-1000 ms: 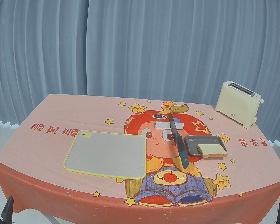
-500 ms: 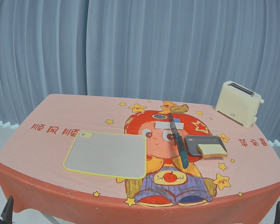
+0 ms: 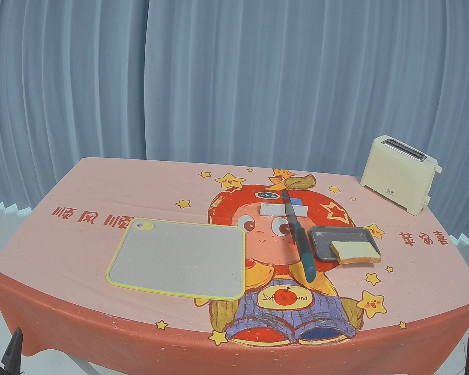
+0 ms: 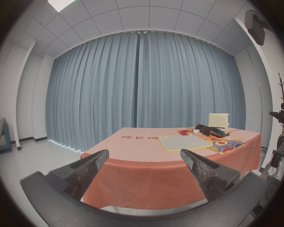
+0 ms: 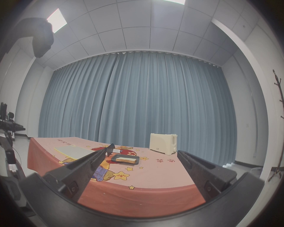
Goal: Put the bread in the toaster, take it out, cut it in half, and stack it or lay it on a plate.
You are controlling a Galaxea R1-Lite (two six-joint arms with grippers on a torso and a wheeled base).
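Head view: bread (image 3: 355, 252), one whole uncut slice, lying on the grey plate (image 3: 322, 240) at about 4 o'clock from the table's middle. The toaster (image 3: 400, 174) is at 2 o'clock by the far right edge, nothing standing out of its slot. The knife (image 3: 300, 241), teal-handled, is just beside the plate at its 9 o'clock. The cutting board (image 3: 181, 258), yellow-rimmed, is at 8 o'clock. Task judged not begun: toasting, removal, halving and plating all remain. Table (image 3: 80, 192) under a pink cartoon-print cloth; blue-grey curtain (image 3: 202, 67) behind. Left wrist view: left gripper (image 4: 145, 153), jaws spread wide, holding nothing, short of the table's edge; pale floor (image 4: 29, 159). Right wrist view: right gripper (image 5: 146, 150), likewise wide and unladen, facing bread and toaster; tiled ceiling (image 5: 148, 23).
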